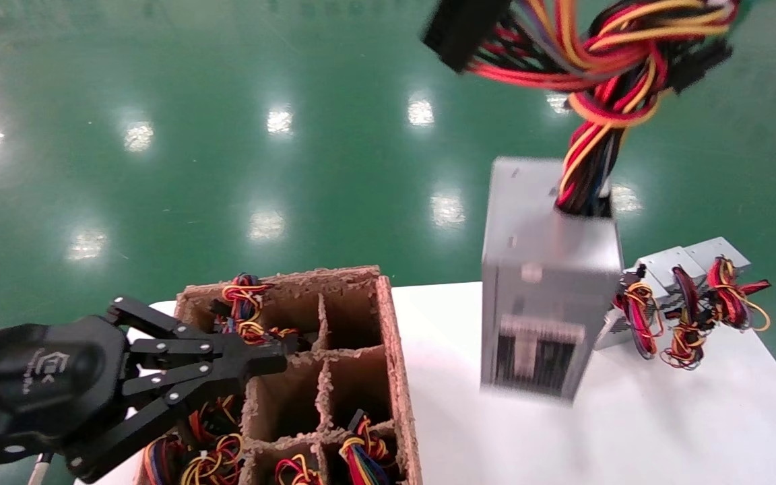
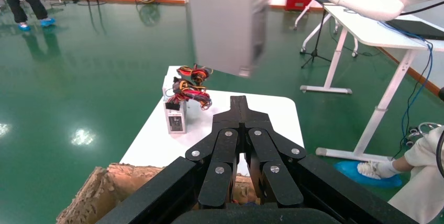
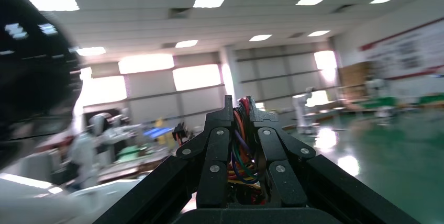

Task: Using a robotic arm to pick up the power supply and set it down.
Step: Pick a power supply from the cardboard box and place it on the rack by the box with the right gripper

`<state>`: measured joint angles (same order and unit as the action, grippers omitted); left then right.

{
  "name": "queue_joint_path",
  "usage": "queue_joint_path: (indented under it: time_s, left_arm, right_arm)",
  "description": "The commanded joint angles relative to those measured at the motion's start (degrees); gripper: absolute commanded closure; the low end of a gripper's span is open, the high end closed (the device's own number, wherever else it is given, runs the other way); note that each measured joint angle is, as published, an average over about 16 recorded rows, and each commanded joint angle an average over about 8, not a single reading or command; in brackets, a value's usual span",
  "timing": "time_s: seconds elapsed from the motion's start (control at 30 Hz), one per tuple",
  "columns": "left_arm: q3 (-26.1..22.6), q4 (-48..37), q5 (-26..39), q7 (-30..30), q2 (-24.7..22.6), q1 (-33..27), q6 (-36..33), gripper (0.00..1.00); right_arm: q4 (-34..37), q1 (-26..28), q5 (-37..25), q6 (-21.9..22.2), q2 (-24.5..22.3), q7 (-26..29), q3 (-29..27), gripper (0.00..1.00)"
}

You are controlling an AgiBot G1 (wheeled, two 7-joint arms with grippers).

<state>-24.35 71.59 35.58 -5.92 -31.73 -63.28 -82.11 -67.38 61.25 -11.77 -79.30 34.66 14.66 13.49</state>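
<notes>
Head view: the power supply (image 1: 550, 283), a rigid metal box that looks heavy, hangs by its wire bundle (image 1: 607, 81) above the white worktop (image 1: 496, 431). The right end effector (image 3: 241, 110) is clamped on those wires; gripping there likely lets the box swing. The left end effector (image 1: 280, 357), fingers together and empty, hovers over the cardboard box (image 1: 395, 350).

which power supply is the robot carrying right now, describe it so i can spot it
Start at the white table. Above its middle hangs the power supply, a silver box held by its wires in the right gripper. Unlike the units resting at the table's right, it's airborne.
</notes>
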Motion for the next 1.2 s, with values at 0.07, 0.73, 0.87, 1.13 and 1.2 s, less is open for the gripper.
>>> queue_joint_path:
  time_s: [0.07,0.73,0.87,1.13,1.2]
  left_arm:
    - [0.0,0.0,0.0,0.0,0.0,0.0,0.0,1.0]
    - [0.0,0.0,0.0,0.0,0.0,0.0,0.0,1.0]
    - [0.0,0.0,0.0,0.0,0.0,0.0,0.0,1.0]
    - [0.0,0.0,0.0,0.0,0.0,0.0,0.0,1.0]
    - [0.0,0.0,0.0,0.0,0.0,0.0,0.0,1.0]
  right_arm:
    - [1.3,-0.96,0.6,1.74,-0.94,-1.04,-1.17,1.0]
    - [4.23,-12.69,-3.15,18.93,-4.37,-5.16,-1.52,1.0]
    - [4.34,-14.17,-4.11,22.34,-2.8,-5.94,-0.72,1.0]
    - [7.36,-15.73,-5.61,27.41,1.9,-7.08,1.33,1.0]
    - [8.41,-15.7,-5.98,28.48,3.2,-7.26,1.88,1.0]
